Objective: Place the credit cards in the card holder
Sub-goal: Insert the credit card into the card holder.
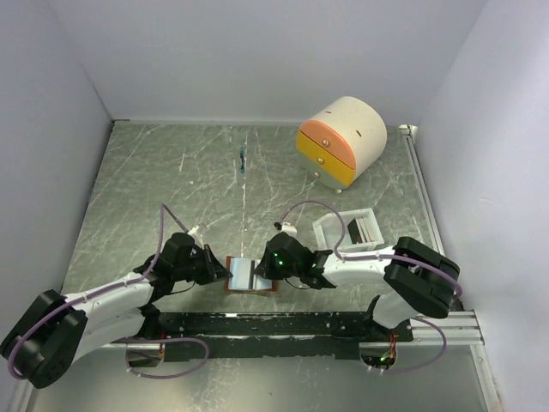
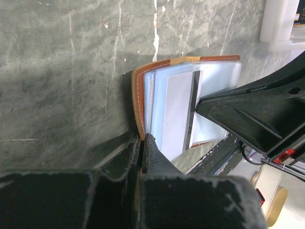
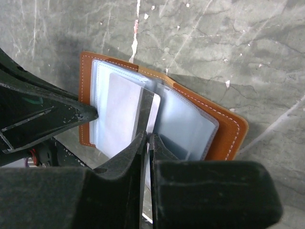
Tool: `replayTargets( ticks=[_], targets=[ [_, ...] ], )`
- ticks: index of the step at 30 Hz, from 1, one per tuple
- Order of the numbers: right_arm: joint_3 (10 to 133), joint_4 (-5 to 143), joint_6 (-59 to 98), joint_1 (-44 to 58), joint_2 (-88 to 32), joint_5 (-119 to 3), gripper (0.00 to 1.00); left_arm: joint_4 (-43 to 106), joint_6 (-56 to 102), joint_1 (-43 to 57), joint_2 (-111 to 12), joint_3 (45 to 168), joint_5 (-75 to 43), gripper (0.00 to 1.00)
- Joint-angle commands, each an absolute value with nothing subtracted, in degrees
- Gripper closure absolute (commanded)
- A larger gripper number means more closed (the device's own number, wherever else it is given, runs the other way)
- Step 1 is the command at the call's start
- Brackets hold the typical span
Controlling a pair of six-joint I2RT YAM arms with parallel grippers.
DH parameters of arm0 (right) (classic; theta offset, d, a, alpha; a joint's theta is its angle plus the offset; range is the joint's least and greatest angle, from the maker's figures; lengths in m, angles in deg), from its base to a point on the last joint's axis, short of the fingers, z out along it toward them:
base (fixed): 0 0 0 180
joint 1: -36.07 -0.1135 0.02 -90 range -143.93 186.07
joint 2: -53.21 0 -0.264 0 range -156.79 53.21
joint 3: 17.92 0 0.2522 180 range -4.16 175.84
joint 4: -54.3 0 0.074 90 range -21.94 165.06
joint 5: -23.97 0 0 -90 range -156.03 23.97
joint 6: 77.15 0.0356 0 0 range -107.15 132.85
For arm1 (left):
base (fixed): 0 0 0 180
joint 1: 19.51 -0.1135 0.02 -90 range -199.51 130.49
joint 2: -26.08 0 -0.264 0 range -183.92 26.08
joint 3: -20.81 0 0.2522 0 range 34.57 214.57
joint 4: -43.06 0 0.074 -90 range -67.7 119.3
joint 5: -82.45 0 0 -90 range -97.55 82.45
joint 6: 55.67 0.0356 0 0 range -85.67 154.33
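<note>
**Top external view.** The card holder [image 1: 249, 276] lies open on the table between the two tools. The left gripper [image 1: 223, 271] is at its left edge and the right gripper [image 1: 274, 266] over its middle. Behind the right gripper and off to its right stands a white tray [image 1: 330, 225]. The dark slabs standing in it look like spare cards [image 1: 360, 230], so the job is probably early or midway.

**Left wrist view.** The left gripper [image 2: 143, 140] has its jaws narrowed onto the brown leather cover of the card holder [image 2: 138, 95], pinning the wallet in place. Just ahead of those fingertips a grey credit card [image 2: 175, 112] lies across the pale blue sleeves. The right gripper [image 2: 200, 102] meets the card's far edge.

**Right wrist view.** The right gripper [image 3: 147, 138] is closed thin on the near edge of the credit card [image 3: 121, 114]. The card reaches forward from the tips over the inner pockets of the card holder [image 3: 228, 129]. The left gripper [image 3: 93, 114] touches the wallet ahead and to the left. I cannot tell whether the card has entered a sleeve or only rests on top. Seating and releasing it is left to do, then the tray's cards.
</note>
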State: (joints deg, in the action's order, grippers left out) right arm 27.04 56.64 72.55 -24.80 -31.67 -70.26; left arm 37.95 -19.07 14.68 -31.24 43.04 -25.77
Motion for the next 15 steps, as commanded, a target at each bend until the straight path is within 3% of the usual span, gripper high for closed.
replayTargets(
  ticks=[1, 6, 15],
  targets=[
    [29.4, 57.2, 71.5, -25.3, -32.1, -70.6, 0.90, 37.3, -18.5, 14.9, -30.2, 44.1, -25.8, 0.93],
    [28.9, 59.3, 71.8, -25.3, -29.5, -71.6, 0.74, 35.9, -18.3, 14.8, -29.1, 44.3, -25.1, 0.93],
    [30.7, 58.6, 71.9, -25.5, -33.2, -70.0, 0.72, 36.6, -18.6, 14.8, -29.8, 44.6, -25.1, 0.93]
  ],
)
